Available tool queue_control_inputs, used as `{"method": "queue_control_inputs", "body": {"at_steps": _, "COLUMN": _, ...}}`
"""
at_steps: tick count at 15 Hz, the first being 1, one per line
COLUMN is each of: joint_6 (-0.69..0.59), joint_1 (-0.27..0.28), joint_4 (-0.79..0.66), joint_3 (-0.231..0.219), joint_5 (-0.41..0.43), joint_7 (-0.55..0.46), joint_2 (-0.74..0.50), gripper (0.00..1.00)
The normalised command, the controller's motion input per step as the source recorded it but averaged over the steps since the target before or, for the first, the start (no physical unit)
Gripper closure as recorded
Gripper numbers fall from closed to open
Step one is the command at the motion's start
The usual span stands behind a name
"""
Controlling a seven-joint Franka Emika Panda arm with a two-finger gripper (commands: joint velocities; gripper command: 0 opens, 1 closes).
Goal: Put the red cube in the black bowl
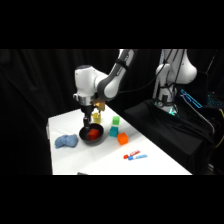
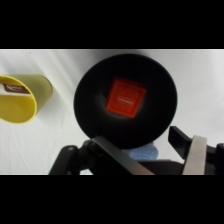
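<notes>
Resting flat in the hollow of the black bowl [image 2: 125, 97], the red cube [image 2: 125, 97] sits near the centre of the floor with dark rim showing all round it, so the placement looks done. The gripper [image 2: 150, 155] hangs directly above the bowl; in the wrist view its two fingers stand well apart, one grey bar crossing the lower rim and one pale finger [image 2: 196, 155] at the lower right, with nothing between them and neither touching the cube. Main risk, as a judgement: the fingers are well above the rim, so only a move back down could clip the rim and tip or slide the bowl across the desk [image 1: 155, 160], spilling the cube. A yellow cup [image 2: 22, 97] stands upright just beside the bowl and could be knocked the same way. The side view shows a blue cloth lump [image 1: 66, 141] next to the bowl, also near the exit path.
</notes>
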Motion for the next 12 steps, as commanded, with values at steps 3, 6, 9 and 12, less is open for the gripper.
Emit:
{"method": "queue_control_inputs", "body": {"at_steps": 3, "joint_6": -0.44, "joint_1": 0.005, "joint_4": -0.04, "joint_3": 0.051, "joint_5": 0.035, "joint_7": -0.21, "joint_2": -0.47, "gripper": 0.00}}
{"method": "queue_control_inputs", "body": {"at_steps": 6, "joint_6": -0.45, "joint_1": -0.035, "joint_4": 0.03, "joint_3": 0.070, "joint_5": 0.062, "joint_7": -0.24, "joint_2": -0.34, "gripper": 0.00}}
{"method": "queue_control_inputs", "body": {"at_steps": 9, "joint_6": -0.36, "joint_1": -0.058, "joint_4": 0.05, "joint_3": 0.080, "joint_5": 0.115, "joint_7": -0.26, "joint_2": -0.25, "gripper": 0.00}}
{"method": "queue_control_inputs", "body": {"at_steps": 12, "joint_6": -0.26, "joint_1": -0.048, "joint_4": 0.03, "joint_3": 0.071, "joint_5": 0.101, "joint_7": -0.19, "joint_2": -0.23, "gripper": 0.00}}
